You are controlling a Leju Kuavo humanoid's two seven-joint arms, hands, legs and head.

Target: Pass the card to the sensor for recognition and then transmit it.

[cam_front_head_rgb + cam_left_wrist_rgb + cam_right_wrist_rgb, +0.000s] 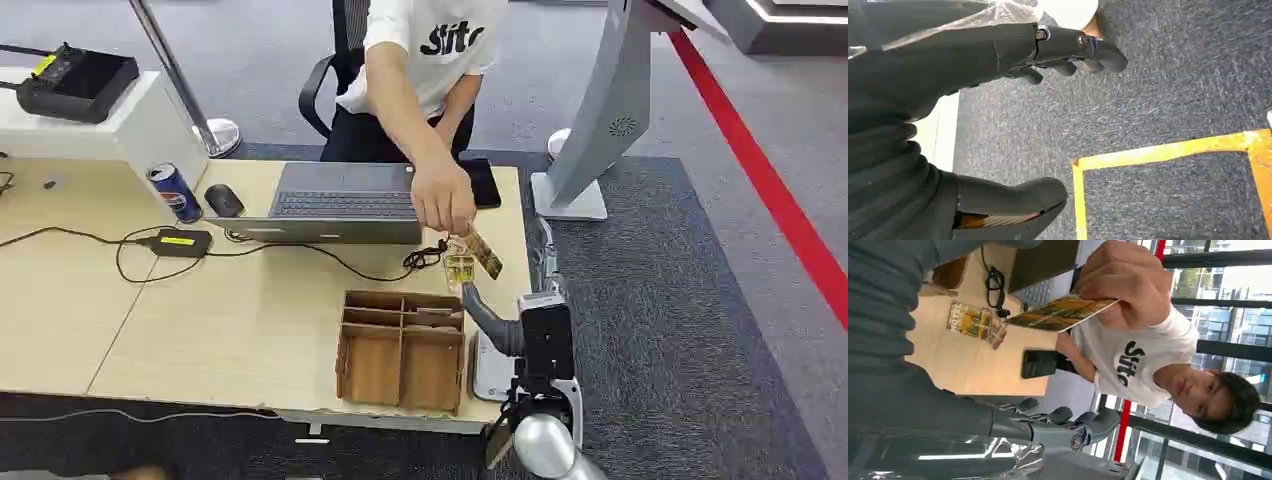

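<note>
A person seated behind the table pinches a yellow-brown printed card (485,255) (1060,312) in one hand (443,195), holding it tilted well above the table. My right hand (480,303) (1058,422) sits just below that card with its fingers spread and nothing in them. A small clear jar with a yellow label stands on the table under the held card. A white flat sensor pad (490,368) lies by my right forearm. My left hand (1058,47) hangs over grey carpet, thumb and fingers apart, holding nothing.
A wooden compartment box (402,350) stands left of the sensor pad. Behind it are a laptop (340,200), a black phone (483,183) (1040,363), cables, a mouse and a cola can (175,192). A grey kiosk stand (600,110) rises at the right. Yellow floor tape (1168,150) marks the carpet.
</note>
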